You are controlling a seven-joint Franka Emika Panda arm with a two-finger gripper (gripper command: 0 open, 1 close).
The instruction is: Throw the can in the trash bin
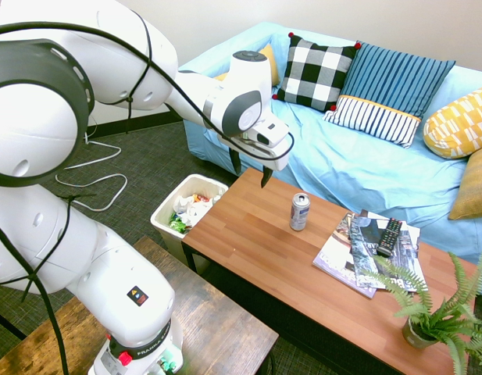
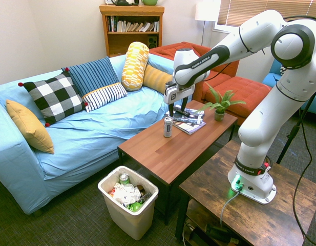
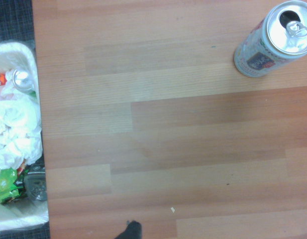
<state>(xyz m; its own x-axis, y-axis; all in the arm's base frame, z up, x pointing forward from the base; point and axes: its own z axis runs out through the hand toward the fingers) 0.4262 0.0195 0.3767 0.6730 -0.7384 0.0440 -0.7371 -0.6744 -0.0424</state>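
The can [image 1: 300,212] stands upright, opening upward, near the spread, empty gripper [image 1: 251,169].

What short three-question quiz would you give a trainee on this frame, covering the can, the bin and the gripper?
1. True or false: the can stands upright on the coffee table.
2. Where is the trash bin? A) on the sofa B) on the floor at the table's end C) on the table
3. Fill in: the gripper hangs above the table, open and ____.

Key
1. True; its opened top shows in the wrist view.
2. B; it holds crumpled paper, wrappers and another can.
3. Empty; nothing sits between its fingers, and the can is apart from it.
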